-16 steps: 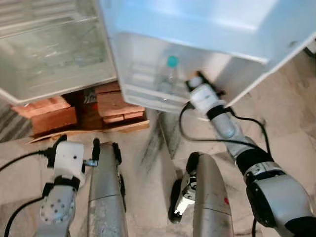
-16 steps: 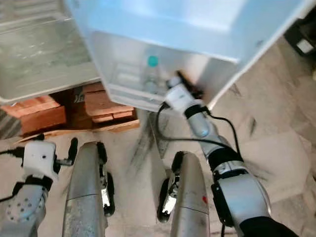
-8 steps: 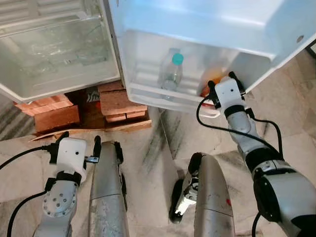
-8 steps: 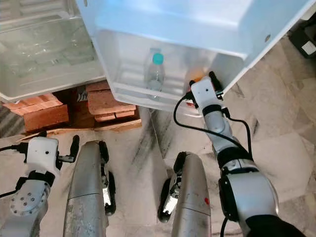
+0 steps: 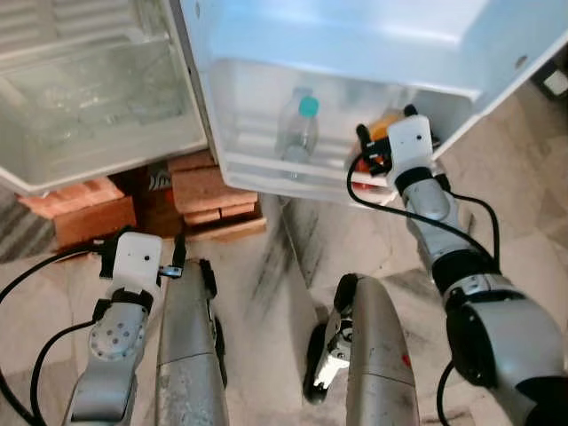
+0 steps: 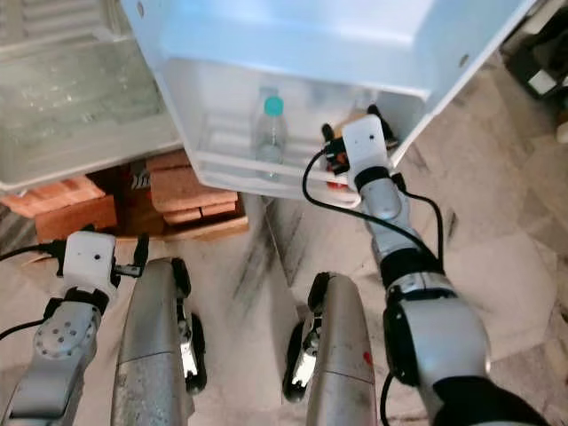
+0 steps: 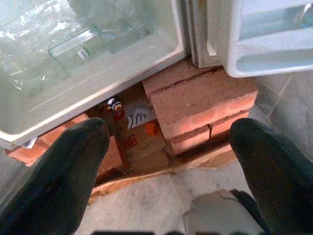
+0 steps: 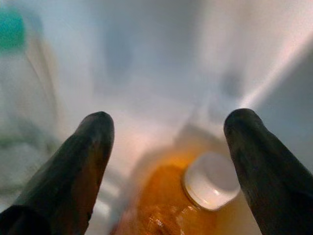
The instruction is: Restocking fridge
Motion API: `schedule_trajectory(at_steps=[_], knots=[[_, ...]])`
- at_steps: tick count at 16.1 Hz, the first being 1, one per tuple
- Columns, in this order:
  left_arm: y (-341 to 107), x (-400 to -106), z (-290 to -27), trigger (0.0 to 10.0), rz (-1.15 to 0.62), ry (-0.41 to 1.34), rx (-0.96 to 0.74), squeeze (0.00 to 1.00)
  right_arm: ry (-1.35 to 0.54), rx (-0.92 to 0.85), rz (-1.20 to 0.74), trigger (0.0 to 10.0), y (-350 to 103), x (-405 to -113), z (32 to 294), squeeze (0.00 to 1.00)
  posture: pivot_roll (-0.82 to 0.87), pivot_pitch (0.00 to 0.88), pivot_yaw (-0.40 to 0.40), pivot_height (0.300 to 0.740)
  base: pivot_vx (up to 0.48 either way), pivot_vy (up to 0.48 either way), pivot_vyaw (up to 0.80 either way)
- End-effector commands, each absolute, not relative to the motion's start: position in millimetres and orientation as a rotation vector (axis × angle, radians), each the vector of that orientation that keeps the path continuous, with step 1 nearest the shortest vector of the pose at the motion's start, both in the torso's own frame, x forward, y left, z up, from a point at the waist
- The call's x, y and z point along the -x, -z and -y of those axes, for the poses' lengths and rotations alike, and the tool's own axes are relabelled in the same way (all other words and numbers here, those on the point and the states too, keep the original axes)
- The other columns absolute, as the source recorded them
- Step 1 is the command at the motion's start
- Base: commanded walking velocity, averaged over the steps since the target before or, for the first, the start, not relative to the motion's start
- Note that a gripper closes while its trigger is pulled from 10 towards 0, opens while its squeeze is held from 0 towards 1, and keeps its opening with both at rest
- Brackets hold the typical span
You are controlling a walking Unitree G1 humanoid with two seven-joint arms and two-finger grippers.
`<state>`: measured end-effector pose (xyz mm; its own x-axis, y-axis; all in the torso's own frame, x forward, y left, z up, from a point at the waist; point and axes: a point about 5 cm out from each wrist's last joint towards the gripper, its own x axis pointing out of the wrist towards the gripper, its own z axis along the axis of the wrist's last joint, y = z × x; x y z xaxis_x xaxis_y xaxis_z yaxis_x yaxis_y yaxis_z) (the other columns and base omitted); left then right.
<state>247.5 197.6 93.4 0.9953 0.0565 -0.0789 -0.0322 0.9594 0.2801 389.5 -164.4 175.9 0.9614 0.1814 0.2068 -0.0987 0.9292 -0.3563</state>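
A clear water bottle (image 5: 299, 133) with a teal cap stands in the fridge door's lower shelf (image 5: 266, 170). At the right end of that shelf stands an orange juice bottle (image 8: 166, 205) with a white cap. My right gripper (image 5: 386, 127) reaches into the shelf just above it. The right wrist view shows the two black fingers (image 8: 88, 152) spread wide on either side of the cap, not touching it: the gripper is open. My left gripper (image 5: 146, 244) is held low by my left leg, open and holding nothing.
The fridge's main compartment (image 5: 89, 106) stands open at the left with a clear drawer. Red bricks (image 7: 200, 103) and cardboard prop up the fridge. My silver legs (image 5: 191, 355) stand on the tiled floor in front.
My right gripper has swung from beside the water bottle to the right end of the door shelf, over the orange bottle. The head view has shifted slightly.
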Motion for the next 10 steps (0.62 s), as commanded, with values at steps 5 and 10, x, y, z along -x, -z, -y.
schedule_trajectory(at_steps=[5,10], knots=[[-74.9,-239.0,-192.1,10.0,-0.129,-0.023,-0.190,0.00,-0.106,0.088,0.236,10.0,-125.5,-340.1,165.1,0.00,0.17,0.109,-0.069,0.533,0.000,0.000,0.00],[-84.3,-256.1,-188.2,10.0,-0.076,-0.040,-0.182,0.00,-0.075,-0.077,0.133,10.0,-93.2,-290.5,148.3,0.00,0.16,0.073,-0.036,0.533,0.000,0.000,0.00]])
